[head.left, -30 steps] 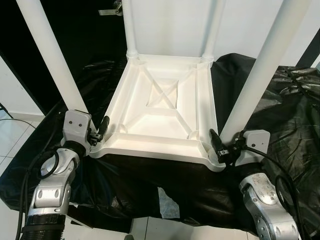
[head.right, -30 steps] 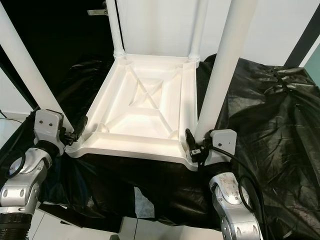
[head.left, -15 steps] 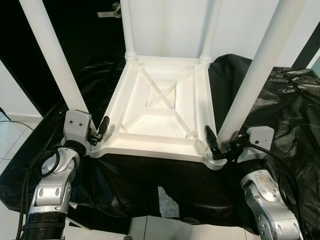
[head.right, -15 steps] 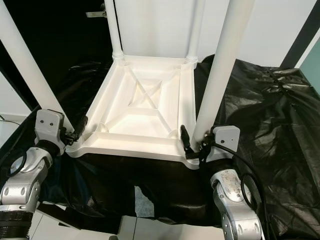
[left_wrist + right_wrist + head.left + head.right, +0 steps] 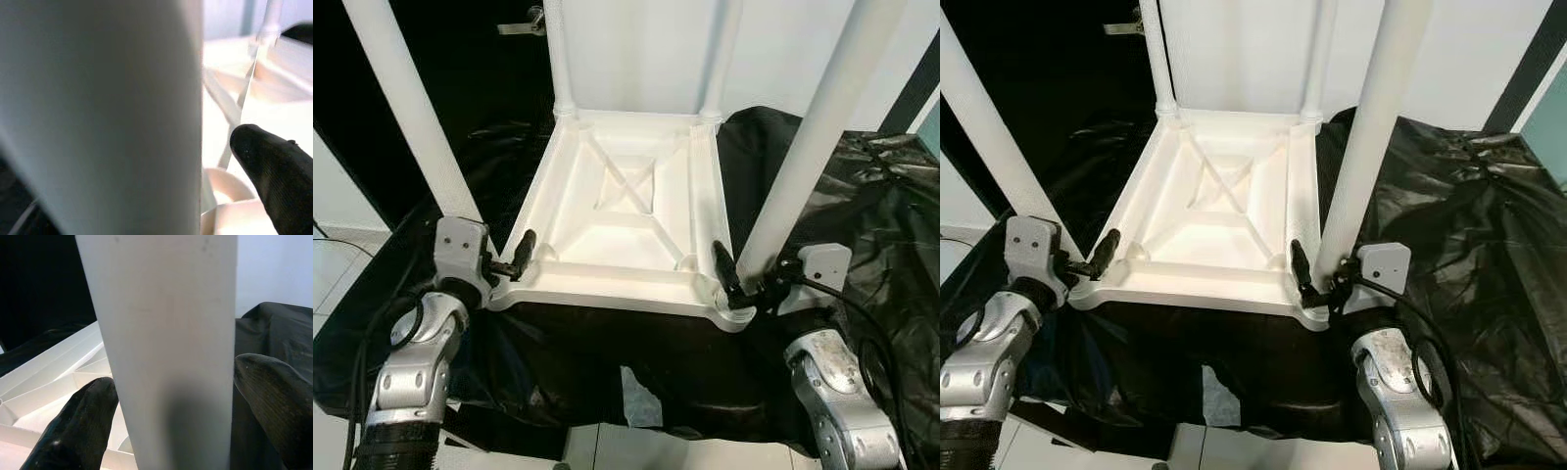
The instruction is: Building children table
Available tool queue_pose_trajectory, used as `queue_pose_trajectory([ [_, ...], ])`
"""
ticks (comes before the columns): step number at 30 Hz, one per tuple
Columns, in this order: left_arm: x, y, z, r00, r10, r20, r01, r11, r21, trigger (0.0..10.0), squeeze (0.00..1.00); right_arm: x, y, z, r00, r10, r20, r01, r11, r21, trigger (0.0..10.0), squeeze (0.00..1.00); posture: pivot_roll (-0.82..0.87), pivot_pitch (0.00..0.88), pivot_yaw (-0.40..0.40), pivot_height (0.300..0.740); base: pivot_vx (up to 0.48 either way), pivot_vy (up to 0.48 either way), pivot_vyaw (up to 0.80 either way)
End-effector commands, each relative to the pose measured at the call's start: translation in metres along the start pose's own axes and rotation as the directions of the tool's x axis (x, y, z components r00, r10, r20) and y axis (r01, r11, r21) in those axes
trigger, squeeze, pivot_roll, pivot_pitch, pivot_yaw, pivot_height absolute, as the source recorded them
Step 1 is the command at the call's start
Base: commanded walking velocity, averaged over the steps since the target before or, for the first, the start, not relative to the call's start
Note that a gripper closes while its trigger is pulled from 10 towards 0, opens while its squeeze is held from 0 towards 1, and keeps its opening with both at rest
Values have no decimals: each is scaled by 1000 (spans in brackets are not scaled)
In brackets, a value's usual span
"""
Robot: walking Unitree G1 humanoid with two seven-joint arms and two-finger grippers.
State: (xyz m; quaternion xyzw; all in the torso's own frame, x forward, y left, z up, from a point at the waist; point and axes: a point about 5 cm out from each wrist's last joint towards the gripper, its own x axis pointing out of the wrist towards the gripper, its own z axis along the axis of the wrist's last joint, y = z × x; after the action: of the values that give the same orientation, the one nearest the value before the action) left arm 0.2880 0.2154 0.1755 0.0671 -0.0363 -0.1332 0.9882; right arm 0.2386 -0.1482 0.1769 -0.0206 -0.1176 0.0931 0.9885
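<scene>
Since one second ago the right pincer has slid a little upward along the near right leg, and the whole scene sits slightly lower in the head views. On the left, the left pincer (image 5: 509, 262) is at the near left corner of the upside-down white plastic children table (image 5: 626, 211), with the near left white round leg (image 5: 406, 117) between its black fingers (image 5: 271, 176); I cannot tell if they press the leg. The table lies with its ribbed underside up on a crumpled black plastic sheet (image 5: 862, 211), and two far legs (image 5: 558, 59) stand upright. On the right, the right pincer (image 5: 1317, 279) is closed around the base of the near right white leg (image 5: 1371, 127), one finger (image 5: 73, 426) on each side.
</scene>
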Motion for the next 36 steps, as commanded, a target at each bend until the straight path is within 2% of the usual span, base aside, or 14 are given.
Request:
queue_pose_trajectory([
  [1,-4,-2,6,997,-75,15,75,997,-16,10000,0,1,-1,-1,1000,7,3,-7,1000,6,10000,0,39,26,-47,740,0,0,0],
  [5,-9,-1,12,996,-83,44,84,996,-39,10000,0,1,-1,-1,1000,9,5,-9,1000,5,10000,0,42,18,-47,740,0,0,0],
  [7,-20,-3,22,988,-111,110,118,991,-60,10000,0,0,0,-3,1000,16,5,-16,1000,4,10000,0,44,15,-46,740,0,0,0],
  [9,-24,-4,24,984,-116,133,127,988,-82,10000,0,-1,1,-3,1000,20,5,-20,1000,5,10000,0,44,15,-46,740,0,0,0],
  [12,-28,-6,26,980,-135,143,152,982,-115,10000,0,-1,1,-4,1000,24,7,-24,1000,3,10000,0,47,9,-48,740,0,0,0],
  [14,-39,-13,26,966,-203,161,225,965,-136,10000,0,-1,1,-4,1000,22,19,-22,1000,-6,10000,0,52,1,-50,740,0,0,0],
  [16,-39,-13,26,966,-203,161,225,965,-136,10000,0,-1,1,-4,1000,22,19,-22,1000,-6,10000,0,52,1,-50,740,0,0,0],
  [19,-47,-23,19,958,-250,142,269,953,-138,10000,0,-4,-3,-8,1000,-2,29,3,1000,-31,10000,0,58,0,-48,740,0,0,0],
  [22,-49,-27,15,958,-255,131,273,952,-141,10000,0,-6,-4,-10,1000,-8,26,9,999,-37,10000,0,58,0,-48,740,0,0,0],
  [25,-48,-32,7,969,-219,114,235,960,-154,10000,0,-10,-6,-14,1000,-22,15,23,998,-52,10000,0,50,0,-40,740,0,0,0],
  [29,-44,-31,5,978,-174,112,191,967,-169,10000,0,-11,-8,-16,1000,-30,8,30,998,-54,10000,0,46,0,-38,740,0,0,0],
  [36,-42,-30,7,978,-180,102,194,970,-147,10000,0,-8,-7,-15,999,-17,29,19,999,-41,10000,0,45,0,-32,740,0,0,0],
])
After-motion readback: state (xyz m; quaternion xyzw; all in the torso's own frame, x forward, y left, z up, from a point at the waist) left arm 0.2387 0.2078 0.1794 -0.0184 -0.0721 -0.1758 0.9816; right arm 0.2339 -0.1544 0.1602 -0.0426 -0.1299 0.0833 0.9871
